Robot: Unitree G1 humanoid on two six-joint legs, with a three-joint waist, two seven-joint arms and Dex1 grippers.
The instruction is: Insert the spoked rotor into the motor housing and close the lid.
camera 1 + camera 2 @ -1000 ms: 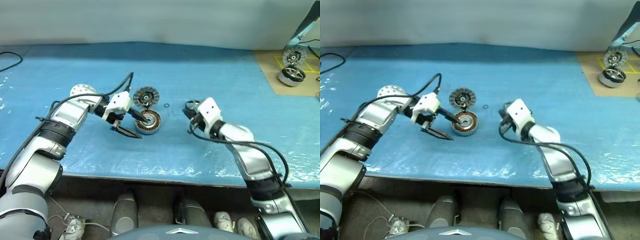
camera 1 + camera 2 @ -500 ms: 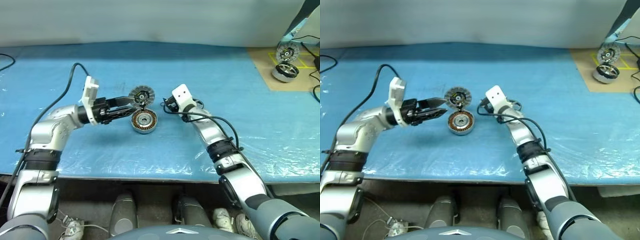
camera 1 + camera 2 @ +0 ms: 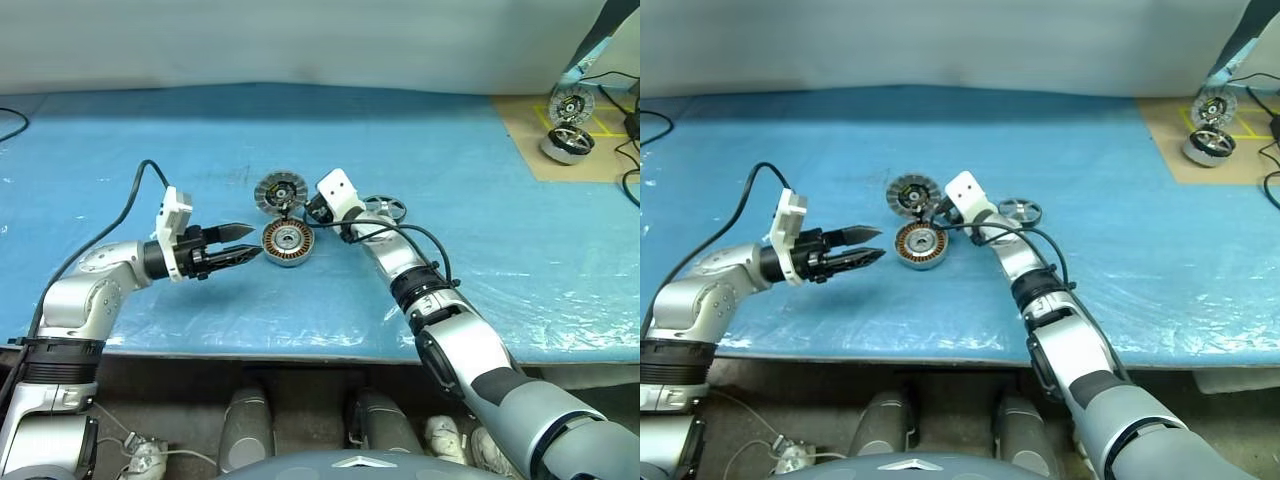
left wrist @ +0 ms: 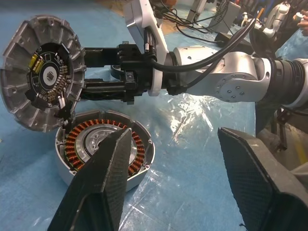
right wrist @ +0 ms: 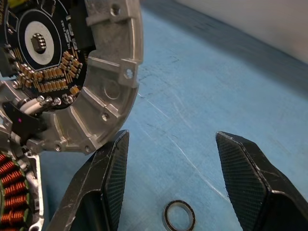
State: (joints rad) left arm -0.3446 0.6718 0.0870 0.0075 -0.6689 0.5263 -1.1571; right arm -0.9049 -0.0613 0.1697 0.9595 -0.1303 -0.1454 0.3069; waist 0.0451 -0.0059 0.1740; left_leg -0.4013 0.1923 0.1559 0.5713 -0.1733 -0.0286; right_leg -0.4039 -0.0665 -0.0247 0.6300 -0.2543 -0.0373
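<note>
Blue plastic sheet crinkled over the desk, small dark ring lying flat on it, brown board at the far right corner, two wheel-like metal parts on it, black cable far left

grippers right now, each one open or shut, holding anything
Left gripper: open, holding nothing, beside the housing.
Right gripper: open, holding nothing, by the lid.

The motor housing lies flat, copper windings up; the lid stands tilted at its far rim — seemingly hinged; the spoked rotor lies flat beside them.
</note>
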